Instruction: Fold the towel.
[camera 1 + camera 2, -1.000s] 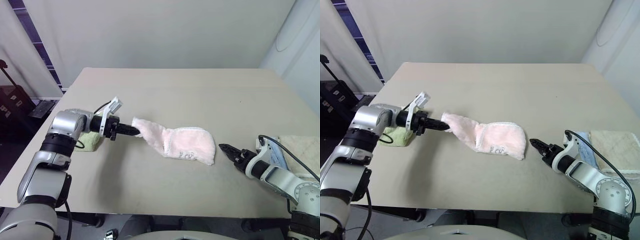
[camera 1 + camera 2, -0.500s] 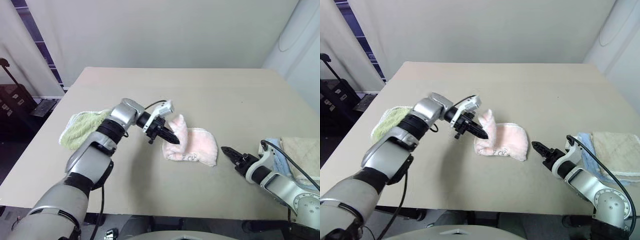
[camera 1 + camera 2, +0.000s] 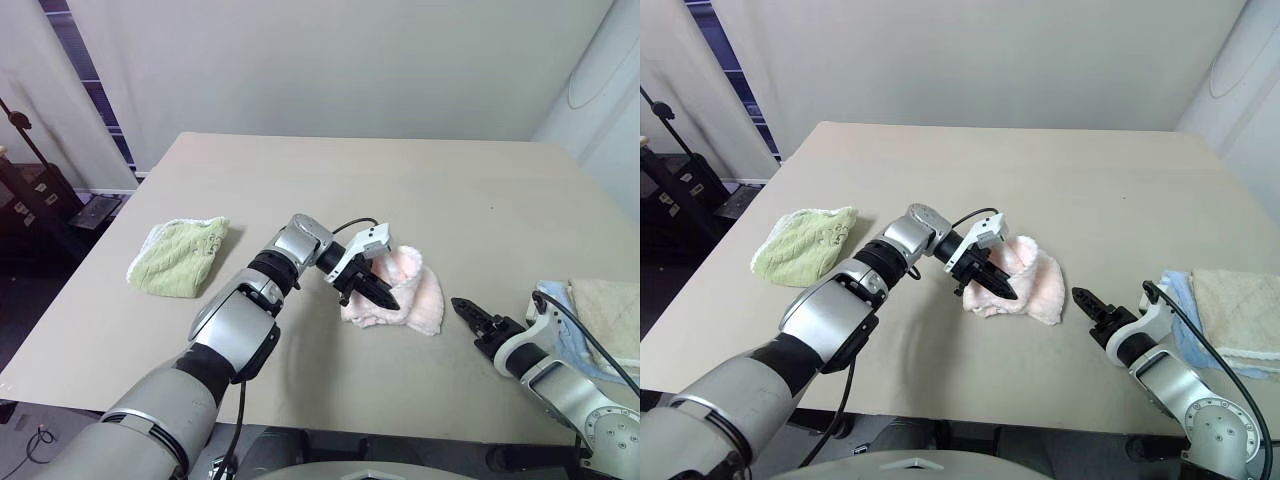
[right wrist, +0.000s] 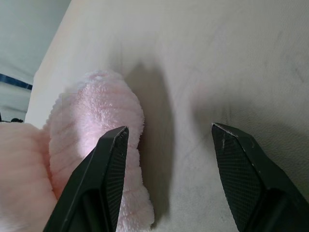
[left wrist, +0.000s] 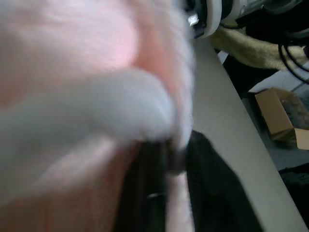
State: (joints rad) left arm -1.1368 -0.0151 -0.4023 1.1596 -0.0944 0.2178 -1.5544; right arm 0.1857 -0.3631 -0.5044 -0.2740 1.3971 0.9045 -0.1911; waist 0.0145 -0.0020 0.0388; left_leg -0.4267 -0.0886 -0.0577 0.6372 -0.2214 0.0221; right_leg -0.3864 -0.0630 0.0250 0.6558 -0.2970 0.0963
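Beside towel (image 3: 412, 300): green cloth (image 3: 180, 256)

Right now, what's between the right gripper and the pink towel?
Nothing: bare table separates the right gripper from the towel, seen in the right eye view.

Fluffy ribbed terry towel (image 3: 412, 295); smooth matt table (image 3: 400, 190).

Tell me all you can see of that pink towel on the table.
The towel is pale pink, fluffy ribbed terry, bunched into a soft doubled-over heap near the middle of the beige table. The left gripper holds the folded-over flap between its fingers. The right gripper hovers beside it, apart.
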